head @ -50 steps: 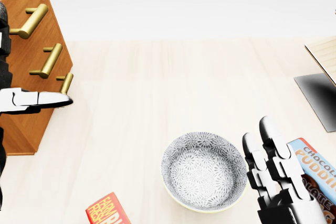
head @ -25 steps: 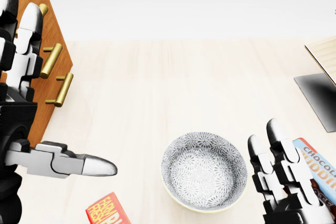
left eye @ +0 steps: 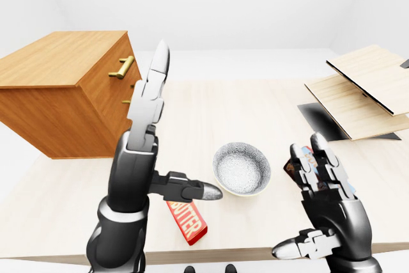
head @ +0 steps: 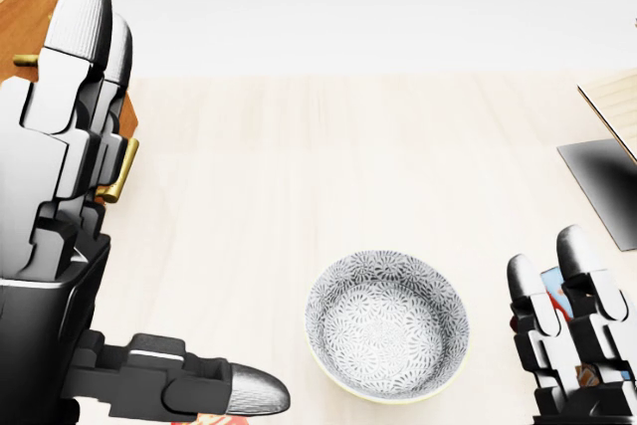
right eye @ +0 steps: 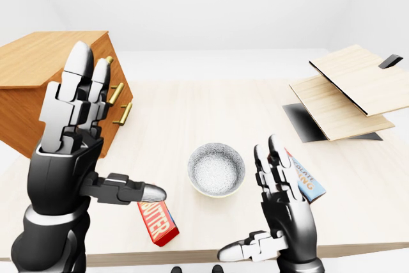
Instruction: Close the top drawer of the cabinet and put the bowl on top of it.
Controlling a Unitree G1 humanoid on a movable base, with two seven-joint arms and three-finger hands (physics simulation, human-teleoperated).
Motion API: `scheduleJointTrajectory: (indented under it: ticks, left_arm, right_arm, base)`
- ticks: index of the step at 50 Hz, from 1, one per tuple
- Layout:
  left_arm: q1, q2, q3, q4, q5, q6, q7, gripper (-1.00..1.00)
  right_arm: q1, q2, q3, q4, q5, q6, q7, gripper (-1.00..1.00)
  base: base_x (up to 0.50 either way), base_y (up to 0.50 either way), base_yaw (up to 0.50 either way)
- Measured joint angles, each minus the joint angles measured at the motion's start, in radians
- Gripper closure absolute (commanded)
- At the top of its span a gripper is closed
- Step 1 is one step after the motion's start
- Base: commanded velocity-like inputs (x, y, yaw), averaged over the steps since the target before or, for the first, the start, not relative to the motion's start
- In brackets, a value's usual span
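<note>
A grey-patterned bowl (head: 387,323) sits upright on the pale table, empty. The wooden cabinet (left eye: 64,87) stands at the left, with brass handles (left eye: 121,67) on the face turned toward the table. How far the top drawer is out I cannot tell. My left hand (right eye: 108,139) is raised between cabinet and bowl, open, its fingers (left eye: 152,87) pointing up and its thumb toward the bowl. It hides most of the cabinet face in the head view. My right hand (right eye: 265,206) hovers open just right of the bowl, touching nothing.
A red butter box (left eye: 187,222) lies left of and below the bowl. A chocolate pudding box (right eye: 305,180) lies behind my right hand. Stacked wooden boards (left eye: 361,87) over a dark plate sit at the right.
My left hand has left the cabinet face and risen upright close to the camera, thumb swinging toward the bowl. My right hand sank slightly right. The bowl stayed put.
</note>
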Motion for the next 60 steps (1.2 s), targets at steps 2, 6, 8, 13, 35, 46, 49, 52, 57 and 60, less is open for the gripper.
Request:
scheduleJointTrajectory:
  ticks: [2, 6, 8, 13, 35, 46, 49, 52, 57, 60]
  left_arm:
    - [0.005, -0.003, -0.018, -0.011, 0.026, 0.0, -0.002, -1.0]
    - [0.011, -0.007, -0.055, -0.035, 0.081, 0.0, -0.01, -1.0]
    - [0.014, -0.008, -0.072, -0.045, 0.108, 0.0, -0.015, -1.0]
    - [0.024, -0.012, -0.119, -0.068, 0.182, 0.0, -0.034, -1.0]
    - [0.079, -0.046, -0.245, -0.079, 0.451, 0.0, -0.102, -1.0]
    - [0.115, -0.052, -0.293, -0.035, 0.547, 0.0, -0.098, -1.0]
    - [0.124, -0.052, -0.307, -0.02, 0.57, 0.0, -0.09, -1.0]
    - [0.133, -0.052, -0.321, -0.008, 0.593, 0.0, -0.084, -1.0]
    - [0.146, -0.052, -0.342, 0.01, 0.624, 0.0, -0.071, -1.0]
    - [0.151, -0.053, -0.355, 0.019, 0.642, 0.0, -0.063, -1.0]
  right_arm:
    - [0.003, 0.009, -0.011, -0.004, 0.008, 0.0, 0.01, -1.0]
    - [0.009, 0.031, -0.04, -0.014, 0.025, 0.0, 0.03, -1.0]
    - [0.011, 0.042, -0.054, -0.019, 0.033, 0.0, 0.039, -1.0]
    - [0.011, 0.073, -0.094, -0.033, 0.054, 0.0, 0.066, -1.0]
    - [-0.034, 0.185, -0.242, -0.075, 0.099, 0.0, 0.154, -1.0]
    - [-0.047, 0.222, -0.292, -0.087, 0.117, 0.0, 0.194, -1.0]
    - [-0.05, 0.23, -0.302, -0.088, 0.121, 0.0, 0.204, -1.0]
    - [-0.052, 0.237, -0.312, -0.09, 0.126, 0.0, 0.213, -1.0]
    - [-0.051, 0.25, -0.323, -0.09, 0.129, 0.0, 0.231, -1.0]
    - [-0.051, 0.257, -0.327, -0.09, 0.13, 0.0, 0.24, -1.0]
  base:
    - [0.0, 0.0, 0.0]
    - [0.0, 0.0, 0.0]
    - [0.0, 0.0, 0.0]
    - [0.0, 0.0, 0.0]
    - [0.0, 0.0, 0.0]
    - [0.0, 0.0, 0.0]
    - [0.0, 0.0, 0.0]
    - [0.0, 0.0, 0.0]
    - [0.0, 0.0, 0.0]
    - [0.0, 0.0, 0.0]
